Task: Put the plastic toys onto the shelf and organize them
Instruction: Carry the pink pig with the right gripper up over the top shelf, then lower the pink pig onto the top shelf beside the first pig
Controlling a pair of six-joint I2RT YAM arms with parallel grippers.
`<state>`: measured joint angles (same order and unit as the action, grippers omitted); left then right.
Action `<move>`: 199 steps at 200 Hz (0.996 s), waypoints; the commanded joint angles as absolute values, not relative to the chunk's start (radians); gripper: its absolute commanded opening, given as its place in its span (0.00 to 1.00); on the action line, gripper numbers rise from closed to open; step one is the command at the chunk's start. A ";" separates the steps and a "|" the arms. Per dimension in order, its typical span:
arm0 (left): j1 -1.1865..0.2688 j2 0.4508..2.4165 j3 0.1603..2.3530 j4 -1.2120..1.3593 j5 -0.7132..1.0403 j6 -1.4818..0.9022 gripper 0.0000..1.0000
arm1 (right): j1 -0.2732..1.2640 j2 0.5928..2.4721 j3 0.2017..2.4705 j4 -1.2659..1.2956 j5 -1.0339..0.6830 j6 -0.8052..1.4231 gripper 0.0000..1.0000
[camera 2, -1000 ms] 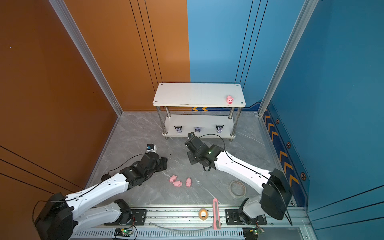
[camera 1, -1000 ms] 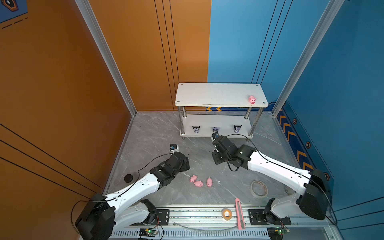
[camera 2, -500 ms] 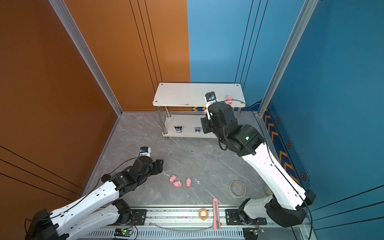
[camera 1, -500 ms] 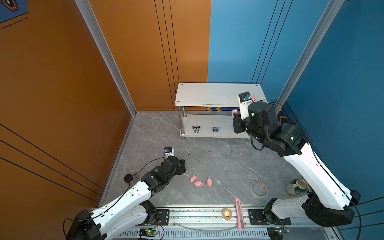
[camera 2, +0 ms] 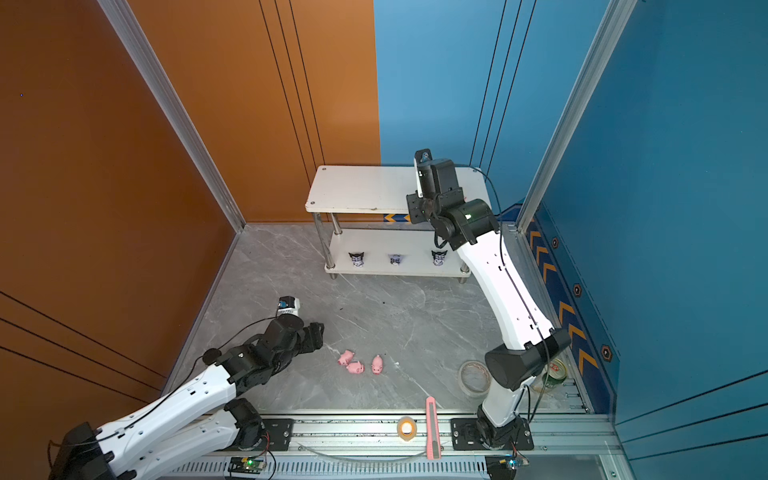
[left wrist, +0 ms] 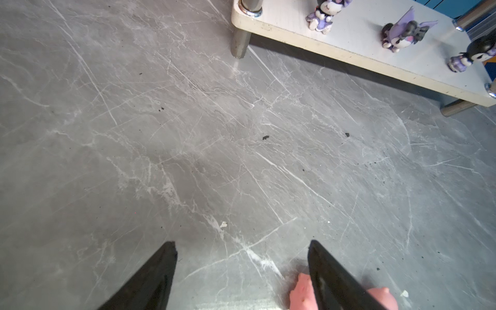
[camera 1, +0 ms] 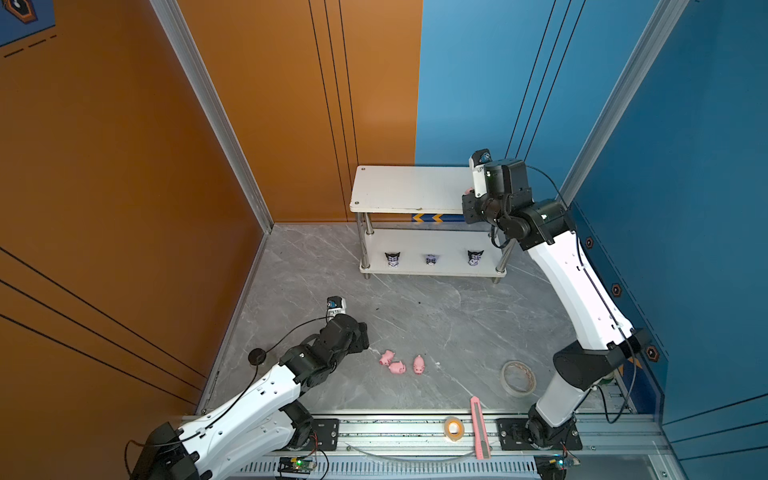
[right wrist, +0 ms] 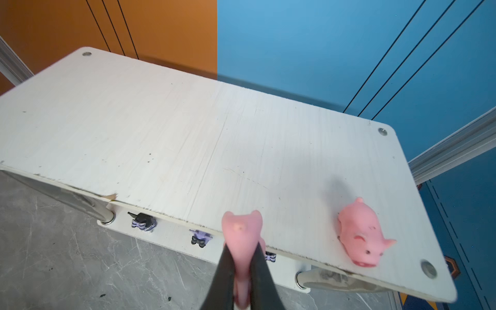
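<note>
Near left: left gripper (left wrist: 243,244) poised low over the grey marble-look floor (left wrist: 188,134), jaws spread wide with nothing between them; looks parked for the next pick, aimed toward the shelf rather than down at a toy. Just right of it, cluster of three pink pigs (camera 1: 397,367) lying loose on the floor, two touching or nearly so, the third a little apart; not yet shelved. In the left wrist view, pink shows behind one finger at the frame edge, so close by but not gripped.

Far centre: two-tier white shelf (camera 1: 407,187) against the back wall, chrome legs at the corners. On its lower board, three black-eared purple figurines (camera 1: 431,259) upright in an evenly spaced row facing outward; reads as the sorted tier, one kind per level.

Right: right gripper (right wrist: 243,245) raised above the near edge of the top board, jaws pinching a pink pig (right wrist: 241,228) by its rear half, squeezed thin between the fingers, the rest jutting out over the board; held so to leave the body free to land on the board. Right of that, another pig (right wrist: 359,236) already resting on the top board by the near right corner; likely the start of a pig row, with the carried one due to its left.

Near right, off-task clutter: large tape roll (camera 1: 517,377), small tape roll (camera 1: 454,428) and pink utility knife (camera 1: 478,428).
</note>
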<state>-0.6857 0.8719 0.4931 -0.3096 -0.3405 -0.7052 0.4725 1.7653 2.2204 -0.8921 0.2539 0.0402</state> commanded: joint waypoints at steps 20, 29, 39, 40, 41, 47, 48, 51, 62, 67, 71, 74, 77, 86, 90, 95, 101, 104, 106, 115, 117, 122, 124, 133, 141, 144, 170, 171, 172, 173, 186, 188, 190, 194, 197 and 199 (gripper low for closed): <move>-0.687 0.880 0.509 -0.344 -0.376 -0.717 0.78 | 0.422 1.802 2.275 -0.920 0.185 0.065 0.05; -0.687 0.882 0.509 -0.343 -0.376 -0.720 0.79 | 0.415 1.809 2.275 -0.917 0.174 0.074 0.05; -0.687 0.886 0.511 -0.343 -0.379 -0.721 0.79 | 0.413 1.818 2.276 -0.917 0.165 0.080 0.05; -0.686 0.886 0.512 -0.342 -0.379 -0.722 0.79 | 0.413 1.820 2.275 -0.917 0.164 0.080 0.05; -0.686 0.887 0.511 -0.342 -0.380 -0.721 0.79 | 0.412 1.819 2.275 -0.916 0.164 0.081 0.05; -0.689 0.892 0.513 -0.342 -0.381 -0.723 0.79 | 0.411 1.822 2.275 -0.915 0.166 0.083 0.05; -0.689 0.892 0.514 -0.342 -0.381 -0.723 0.79 | 0.411 1.823 2.275 -0.915 0.166 0.084 0.05; -0.688 0.894 0.515 -0.343 -0.382 -0.723 0.79 | 0.411 1.825 2.275 -0.914 0.166 0.084 0.05; -0.688 0.902 0.518 -0.338 -0.381 -0.723 0.79 | 0.410 1.831 2.277 -0.912 0.165 0.090 0.06; -0.689 0.906 0.520 -0.338 -0.380 -0.724 0.79 | 0.408 1.833 2.278 -0.911 0.164 0.093 0.06; -0.689 0.909 0.522 -0.337 -0.380 -0.723 0.79 | 0.406 1.834 2.277 -0.911 0.163 0.096 0.06; -0.689 0.912 0.523 -0.337 -0.382 -0.723 0.79 | 0.405 1.835 2.279 -0.911 0.163 0.098 0.06; -0.690 0.914 0.523 -0.338 -0.381 -0.723 0.79 | 0.405 1.837 2.278 -0.911 0.161 0.102 0.06; -0.693 0.920 0.527 -0.337 -0.381 -0.723 0.79 | 0.400 1.839 2.279 -0.912 0.159 0.109 0.07; -0.693 0.923 0.528 -0.335 -0.381 -0.723 0.79 | 0.398 1.839 2.279 -0.911 0.157 0.113 0.07; -0.695 0.927 0.528 -0.333 -0.380 -0.723 0.79 | 0.397 1.841 2.279 -0.913 0.155 0.118 0.07; -0.695 0.929 0.530 -0.331 -0.379 -0.723 0.79 | 0.393 1.841 2.279 -0.913 0.154 0.123 0.08; -0.695 0.931 0.530 -0.330 -0.380 -0.723 0.79 | 0.393 1.842 2.279 -0.913 0.154 0.126 0.08; -0.695 0.933 0.531 -0.330 -0.380 -0.723 0.79 | 0.392 1.841 2.278 -0.913 0.153 0.128 0.08; -0.695 0.938 0.535 -0.328 -0.379 -0.722 0.79 | 0.390 1.842 2.275 -0.912 0.154 0.130 0.08; -0.696 0.938 0.535 -0.329 -0.380 -0.722 0.79 | 0.390 1.842 2.275 -0.913 0.152 0.131 0.08; -0.696 0.941 0.536 -0.328 -0.379 -0.720 0.79 | 0.390 1.844 2.274 -0.913 0.152 0.132 0.08; -0.696 0.941 0.536 -0.327 -0.380 -0.720 0.79 | 0.390 1.844 2.275 -0.913 0.152 0.132 0.08; -0.696 0.943 0.539 -0.327 -0.379 -0.718 0.79 | 0.388 1.847 2.272 -0.916 0.152 0.135 0.09; -0.698 0.946 0.541 -0.325 -0.380 -0.717 0.79 | 0.387 1.848 2.271 -0.917 0.152 0.136 0.10; -0.698 0.948 0.541 -0.325 -0.379 -0.716 0.79 | 0.387 1.847 2.272 -0.916 0.153 0.138 0.10; -0.698 0.951 0.544 -0.326 -0.379 -0.713 0.79 | 0.385 1.851 2.267 -0.917 0.144 0.142 0.11; -0.698 0.951 0.545 -0.325 -0.379 -0.713 0.79 | 0.385 1.850 2.266 -0.917 0.144 0.142 0.11; -0.698 0.951 0.545 -0.325 -0.379 -0.714 0.79 | 0.385 1.850 2.266 -0.917 0.144 0.142 0.11; -0.699 0.951 0.546 -0.325 -0.379 -0.714 0.79 | 0.385 1.851 2.267 -0.917 0.143 0.142 0.11; -0.697 0.951 0.543 -0.326 -0.380 -0.714 0.79 | 0.383 1.852 2.264 -0.916 0.140 0.144 0.13; -0.698 0.951 0.544 -0.326 -0.380 -0.713 0.79 | 0.383 1.852 2.263 -0.916 0.142 0.143 0.13; -0.698 0.950 0.544 -0.325 -0.380 -0.713 0.79 | 0.384 1.852 2.264 -0.917 0.142 0.144 0.13; -0.697 0.950 0.542 -0.325 -0.380 -0.713 0.79 | 0.383 1.852 2.263 -0.917 0.143 0.144 0.14; -0.697 0.950 0.542 -0.325 -0.381 -0.713 0.79 | 0.382 1.853 2.261 -0.916 0.142 0.145 0.14; -0.697 0.950 0.542 -0.325 -0.381 -0.713 0.79 | 0.382 1.852 2.261 -0.917 0.142 0.147 0.14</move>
